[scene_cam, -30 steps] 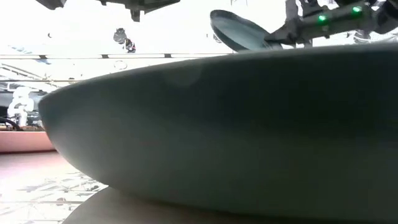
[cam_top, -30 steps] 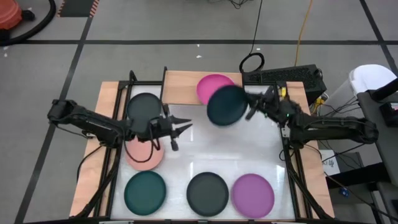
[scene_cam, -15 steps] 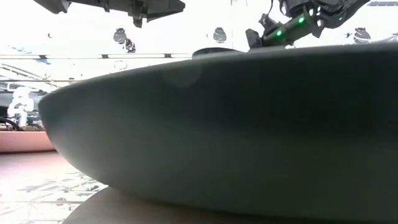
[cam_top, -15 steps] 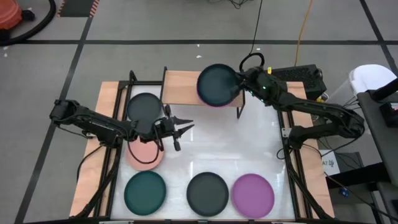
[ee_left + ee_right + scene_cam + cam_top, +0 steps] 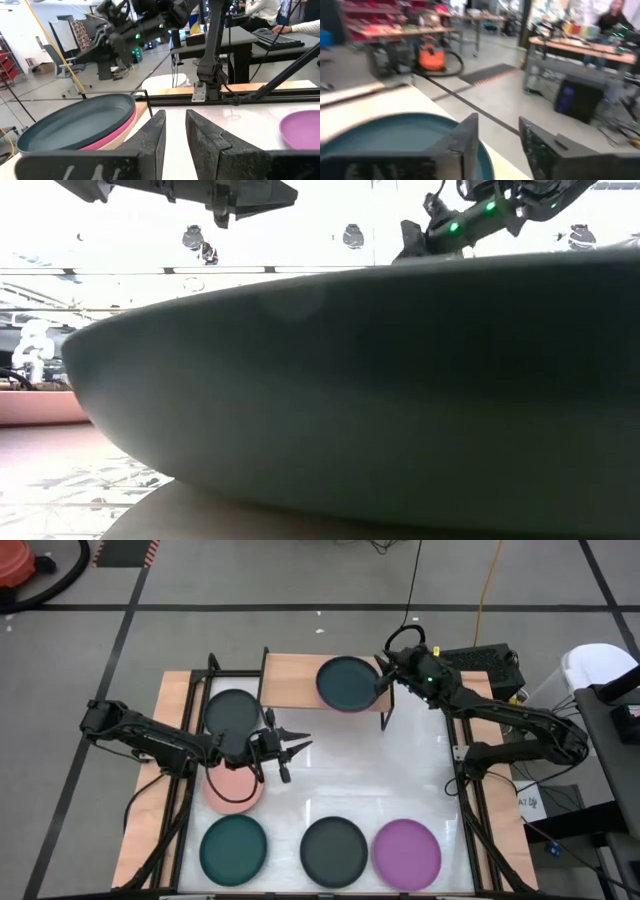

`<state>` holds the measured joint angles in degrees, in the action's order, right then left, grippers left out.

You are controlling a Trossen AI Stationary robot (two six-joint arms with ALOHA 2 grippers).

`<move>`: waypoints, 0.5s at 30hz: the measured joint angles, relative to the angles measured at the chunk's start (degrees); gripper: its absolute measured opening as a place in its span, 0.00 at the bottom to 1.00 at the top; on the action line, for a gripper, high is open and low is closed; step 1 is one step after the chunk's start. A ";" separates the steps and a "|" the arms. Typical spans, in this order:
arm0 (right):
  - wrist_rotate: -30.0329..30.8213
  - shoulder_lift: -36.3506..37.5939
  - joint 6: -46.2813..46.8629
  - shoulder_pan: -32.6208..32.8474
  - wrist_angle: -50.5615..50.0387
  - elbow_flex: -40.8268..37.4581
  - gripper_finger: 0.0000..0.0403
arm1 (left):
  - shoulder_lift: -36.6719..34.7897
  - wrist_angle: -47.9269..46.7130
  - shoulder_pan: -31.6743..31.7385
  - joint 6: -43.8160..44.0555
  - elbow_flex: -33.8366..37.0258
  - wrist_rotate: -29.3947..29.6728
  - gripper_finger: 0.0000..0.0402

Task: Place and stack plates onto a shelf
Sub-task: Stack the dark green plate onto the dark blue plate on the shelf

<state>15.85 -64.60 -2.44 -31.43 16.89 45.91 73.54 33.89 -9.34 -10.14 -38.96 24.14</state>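
A dark teal plate (image 5: 347, 682) lies flat on a magenta plate (image 5: 114, 136), whose edge shows under it, on the shelf's (image 5: 292, 680) wooden top at the table's far side. My right gripper (image 5: 384, 680) stands open at the teal plate's right rim (image 5: 479, 150). My left gripper (image 5: 292, 752) hovers open over the table's left half with nothing between its fingers (image 5: 175, 134). On the table rest a charcoal plate (image 5: 232, 712), a salmon plate (image 5: 233, 787), a teal plate (image 5: 233, 847), a second charcoal plate (image 5: 334, 850) and a purple plate (image 5: 406, 852). My right gripper's fingers (image 5: 462, 145) come level from the table's right at the teal plate's right rim. Whether they touch the rim, I cannot tell. The plate lies flat on the magenta plate.
The shelf's black leg (image 5: 385, 720) stands just below my right gripper. Black frame rails (image 5: 188, 770) run along both table sides. In the low view one dark plate (image 5: 350, 400) fills the picture. A person (image 5: 260, 7) sits at a desk beyond the table.
My right gripper has gone toward the table's far edge with the teal plate. The plate, tilted and held over the table a second ago, has levelled out and come down flat onto the magenta plate on the shelf.
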 joint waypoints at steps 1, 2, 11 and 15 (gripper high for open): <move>-1.68 1.18 0.00 0.29 -0.45 0.00 0.34 | 0.00 -0.05 0.00 0.17 0.00 0.00 0.20; -3.80 2.56 0.08 0.52 -1.20 0.00 0.36 | 0.00 -0.20 0.00 0.19 0.00 0.00 0.20; -17.59 15.11 3.41 9.21 -15.86 -4.04 0.39 | 0.00 -8.43 0.69 5.74 0.00 0.00 0.20; -17.57 20.97 6.35 15.29 -14.16 -13.08 0.38 | 0.00 -14.70 1.22 11.00 0.00 -0.02 0.20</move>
<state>-1.72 -43.63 3.91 -16.13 2.73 32.83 73.54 19.19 -8.13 0.86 -38.96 24.12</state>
